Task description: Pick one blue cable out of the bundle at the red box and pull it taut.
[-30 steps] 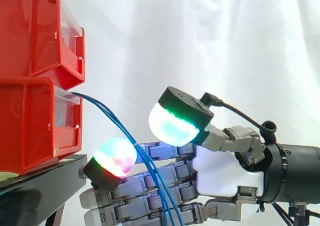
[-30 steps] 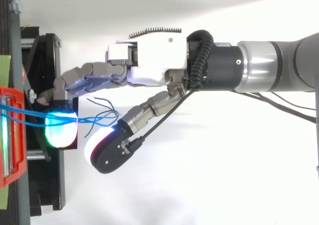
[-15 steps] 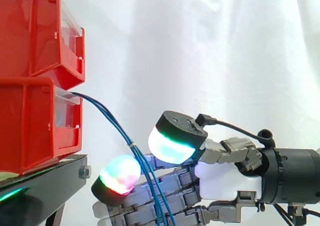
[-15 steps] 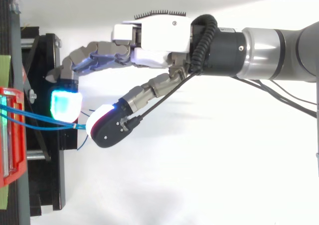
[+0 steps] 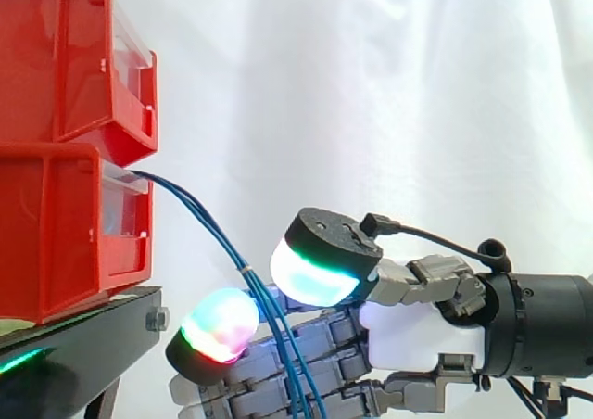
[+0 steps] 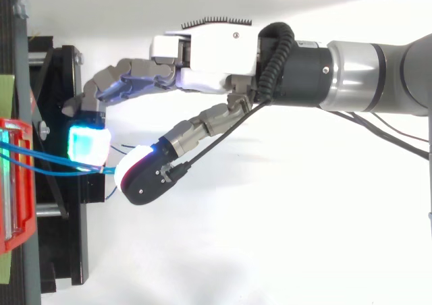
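Note:
Several thin blue cables [image 5: 199,213] leave the front of the lower red box [image 5: 56,234] and droop down to the right, drawn together at a small tie. They run on down across the hand [image 5: 422,336], through the gap between its glowing thumb pad [image 5: 315,271] above and a glowing finger pad [image 5: 218,324] below. From above, the cables [image 6: 61,171] reach from the red box [image 6: 15,183] to the thumb pad [image 6: 131,170], which touches them. The cyan finger pad [image 6: 88,143] stands a little apart. The hand [image 6: 209,48] is open, with bent fingers.
A second red bin [image 5: 65,57] is stacked on the lower one. Both stand on a black stand [image 5: 74,354] whose edge juts out just left of the fingers. A white curtain hangs behind. The arm [image 6: 364,75] comes in from the right.
Over the last second the hand dropped lower and its thumb swung in against the cables, gathering them to one point. In the last half second it barely moved.

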Action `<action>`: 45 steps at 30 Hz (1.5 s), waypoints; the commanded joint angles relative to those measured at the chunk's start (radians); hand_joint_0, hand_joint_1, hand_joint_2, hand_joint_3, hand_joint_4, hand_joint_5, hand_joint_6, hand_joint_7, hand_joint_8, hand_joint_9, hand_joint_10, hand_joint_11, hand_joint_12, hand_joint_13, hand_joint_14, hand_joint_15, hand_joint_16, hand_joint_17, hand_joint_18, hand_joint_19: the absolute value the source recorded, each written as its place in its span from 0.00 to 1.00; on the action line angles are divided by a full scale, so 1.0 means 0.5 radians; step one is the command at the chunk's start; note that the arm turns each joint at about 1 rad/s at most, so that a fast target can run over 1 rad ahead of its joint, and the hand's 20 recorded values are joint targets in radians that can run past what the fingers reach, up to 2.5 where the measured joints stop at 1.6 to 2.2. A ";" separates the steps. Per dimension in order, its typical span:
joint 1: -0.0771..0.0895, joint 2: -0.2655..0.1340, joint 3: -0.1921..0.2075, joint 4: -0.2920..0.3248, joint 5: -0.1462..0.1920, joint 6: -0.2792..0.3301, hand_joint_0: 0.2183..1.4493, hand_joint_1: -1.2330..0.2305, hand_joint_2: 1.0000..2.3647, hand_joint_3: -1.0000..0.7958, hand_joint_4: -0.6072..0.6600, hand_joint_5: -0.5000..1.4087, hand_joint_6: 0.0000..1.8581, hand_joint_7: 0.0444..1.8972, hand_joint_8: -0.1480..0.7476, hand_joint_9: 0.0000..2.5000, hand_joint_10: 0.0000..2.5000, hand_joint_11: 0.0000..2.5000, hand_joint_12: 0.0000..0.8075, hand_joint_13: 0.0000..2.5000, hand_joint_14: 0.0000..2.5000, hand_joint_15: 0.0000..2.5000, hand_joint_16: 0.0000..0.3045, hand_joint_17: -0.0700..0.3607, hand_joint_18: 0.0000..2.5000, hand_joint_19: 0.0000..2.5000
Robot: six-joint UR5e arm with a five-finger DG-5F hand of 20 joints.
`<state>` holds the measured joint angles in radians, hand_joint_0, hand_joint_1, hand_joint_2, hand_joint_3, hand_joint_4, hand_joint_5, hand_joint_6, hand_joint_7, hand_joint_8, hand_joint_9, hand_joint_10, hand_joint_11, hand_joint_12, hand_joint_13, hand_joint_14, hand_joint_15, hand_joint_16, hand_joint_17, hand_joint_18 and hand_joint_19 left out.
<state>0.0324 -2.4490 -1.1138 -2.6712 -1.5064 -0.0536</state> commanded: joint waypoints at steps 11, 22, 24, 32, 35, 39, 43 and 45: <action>0.012 0.029 0.006 -0.008 0.003 -0.138 0.33 0.28 0.01 0.34 0.63 0.17 0.44 0.43 0.48 0.15 0.00 0.05 0.41 0.12 0.00 0.05 0.16 0.42 0.09 0.06; 0.009 0.054 0.003 -0.008 0.000 -0.163 0.33 0.27 0.01 0.42 0.58 0.17 0.47 0.45 0.49 0.17 0.00 0.06 0.41 0.12 0.00 0.05 0.16 0.42 0.10 0.06; 0.009 0.066 0.006 -0.008 0.000 -0.166 0.33 0.27 0.01 0.44 0.57 0.17 0.48 0.46 0.49 0.17 0.00 0.07 0.41 0.12 0.00 0.05 0.16 0.42 0.11 0.05; 0.012 0.063 0.003 -0.011 0.000 -0.166 0.33 0.28 0.01 0.42 0.61 0.16 0.49 0.43 0.49 0.18 0.00 0.08 0.41 0.13 0.00 0.05 0.16 0.42 0.11 0.06; 0.012 0.066 0.003 -0.011 0.003 -0.166 0.30 0.29 0.00 0.33 0.62 0.17 0.48 0.42 0.50 0.19 0.00 0.09 0.41 0.13 0.00 0.06 0.16 0.42 0.12 0.07; 0.012 0.063 0.003 -0.011 0.003 -0.166 0.29 0.30 0.00 0.29 0.62 0.17 0.47 0.43 0.51 0.20 0.00 0.09 0.42 0.14 0.00 0.06 0.16 0.42 0.12 0.07; 0.012 0.063 0.003 -0.011 0.003 -0.166 0.28 0.31 0.00 0.28 0.62 0.18 0.47 0.46 0.52 0.21 0.00 0.09 0.42 0.15 0.00 0.06 0.16 0.42 0.13 0.08; 0.012 0.063 0.000 -0.011 0.003 -0.166 0.28 0.31 0.00 0.28 0.63 0.18 0.47 0.46 0.53 0.23 0.00 0.10 0.42 0.16 0.00 0.06 0.16 0.42 0.13 0.08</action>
<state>0.0383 -2.4174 -1.1124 -2.6768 -1.5049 -0.1365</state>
